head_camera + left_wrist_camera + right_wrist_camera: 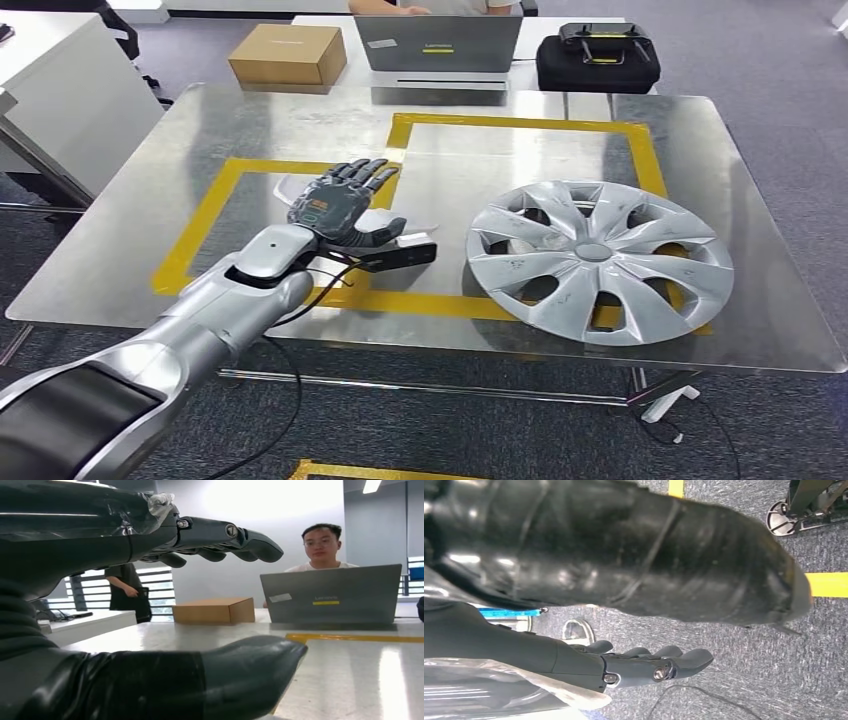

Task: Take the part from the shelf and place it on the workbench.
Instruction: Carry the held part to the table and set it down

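Observation:
My left hand (345, 205) hovers over the metal workbench (480, 160), inside the left yellow tape outline (215, 205). Its fingers (220, 535) are stretched out flat and the thumb (240, 672) stands apart, with nothing between them. A white part (288, 186) lies on the bench under the hand, mostly hidden by it, with another bit poking out near the thumb. A silver wheel cover (598, 258) lies flat on the bench to the right. My right hand (624, 667) hangs over grey carpet, fingers straight and holding nothing.
At the bench's far side stand a cardboard box (288, 52), a grey laptop (438, 45) and a black case (597, 58). A person (320, 547) sits behind the laptop, and another person (125, 587) stands further back. A white cabinet (60, 90) is to the left.

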### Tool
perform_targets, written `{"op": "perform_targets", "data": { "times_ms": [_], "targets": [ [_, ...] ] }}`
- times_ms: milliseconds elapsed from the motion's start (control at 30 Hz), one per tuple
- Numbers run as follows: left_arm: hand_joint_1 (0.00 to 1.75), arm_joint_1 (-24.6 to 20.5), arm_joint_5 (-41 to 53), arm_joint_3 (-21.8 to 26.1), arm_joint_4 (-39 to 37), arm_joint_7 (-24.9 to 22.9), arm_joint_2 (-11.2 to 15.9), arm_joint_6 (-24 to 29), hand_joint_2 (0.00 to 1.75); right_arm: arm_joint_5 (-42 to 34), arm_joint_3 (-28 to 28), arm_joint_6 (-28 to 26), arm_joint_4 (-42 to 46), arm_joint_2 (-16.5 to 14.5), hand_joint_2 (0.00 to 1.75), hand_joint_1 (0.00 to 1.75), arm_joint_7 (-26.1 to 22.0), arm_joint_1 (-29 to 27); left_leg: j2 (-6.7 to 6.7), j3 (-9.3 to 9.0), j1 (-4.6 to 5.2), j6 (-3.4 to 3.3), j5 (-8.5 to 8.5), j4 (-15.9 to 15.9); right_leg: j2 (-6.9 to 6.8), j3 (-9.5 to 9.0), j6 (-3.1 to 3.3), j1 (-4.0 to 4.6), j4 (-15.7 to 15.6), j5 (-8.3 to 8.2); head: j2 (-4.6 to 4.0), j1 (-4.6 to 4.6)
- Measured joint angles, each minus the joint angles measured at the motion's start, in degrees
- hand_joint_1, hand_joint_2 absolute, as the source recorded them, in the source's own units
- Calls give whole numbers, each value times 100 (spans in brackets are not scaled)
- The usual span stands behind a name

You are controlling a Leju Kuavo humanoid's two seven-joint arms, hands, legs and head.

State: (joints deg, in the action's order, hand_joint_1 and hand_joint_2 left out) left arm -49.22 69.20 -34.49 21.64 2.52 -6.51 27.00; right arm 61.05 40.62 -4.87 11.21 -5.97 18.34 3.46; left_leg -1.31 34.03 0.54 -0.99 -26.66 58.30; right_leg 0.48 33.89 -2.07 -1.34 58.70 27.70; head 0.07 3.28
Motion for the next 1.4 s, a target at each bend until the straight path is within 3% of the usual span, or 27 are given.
{"op": "perform_targets", "data": {
  "times_ms": [733,900,967,1000,1067,1133,1267,1300,1333,1400],
  "targets": [
    [0,-75,53,-110,0,-48,51,81,0,3,82,-13,0,0,0,0,0,-1,0,2,3,-2,-3,5,0,-1,-2,-5,-4,-2,1,-1],
    [0,-86,-55,-114,9,8,83,217,0,-7,96,-17,0,-2,0,0,0,-1,0,6,29,-114,15,11,0,-14,-75,-36,-46,-44,-1,5],
    [0,-90,-102,-114,29,62,94,330,0,-15,118,-30,0,1,0,0,1,-2,17,-44,-4,-170,112,-125,-5,31,-103,-24,27,59,-1,-2],
    [0,-90,-121,-114,43,82,98,394,0,-19,129,-36,0,2,0,0,4,-2,26,-64,-27,-190,154,-193,-8,110,-110,-17,207,201,0,-10],
    [0,-64,-142,-114,62,102,114,528,0,-27,152,-42,0,3,0,0,24,-5,34,-58,-47,-204,186,-224,-13,393,-132,-23,891,584,0,-21],
    [0,-22,-146,-114,72,105,132,615,0,-32,167,-42,0,3,0,0,47,-11,37,-40,-52,-198,189,-210,-15,611,-159,-37,1423,800,0,-23],
    [0,2,-148,-114,79,108,140,648,0,-34,173,-40,-1,1,0,0,59,-15,39,-32,-55,-194,191,-202,-17,664,-172,-41,1555,825,-1,-23],
    [0,17,-150,-114,86,109,144,667,0,-34,175,-38,-1,0,0,0,67,-18,38,-27,-59,-192,191,-196,-19,666,-179,-45,1566,803,-1,-26],
    [0,53,-177,-104,125,115,173,743,0,-31,186,-46,-1,1,0,0,78,-19,32,8,-83,-143,180,-144,-21,475,-231,-70,1205,640,0,-30],
    [0,136,-251,-55,248,126,300,961,0,-11,223,-69,-3,-14,0,0,101,-19,-1,128,-102,10,179,13,16,98,-223,-105,512,318,1,-56]
  ]
}}
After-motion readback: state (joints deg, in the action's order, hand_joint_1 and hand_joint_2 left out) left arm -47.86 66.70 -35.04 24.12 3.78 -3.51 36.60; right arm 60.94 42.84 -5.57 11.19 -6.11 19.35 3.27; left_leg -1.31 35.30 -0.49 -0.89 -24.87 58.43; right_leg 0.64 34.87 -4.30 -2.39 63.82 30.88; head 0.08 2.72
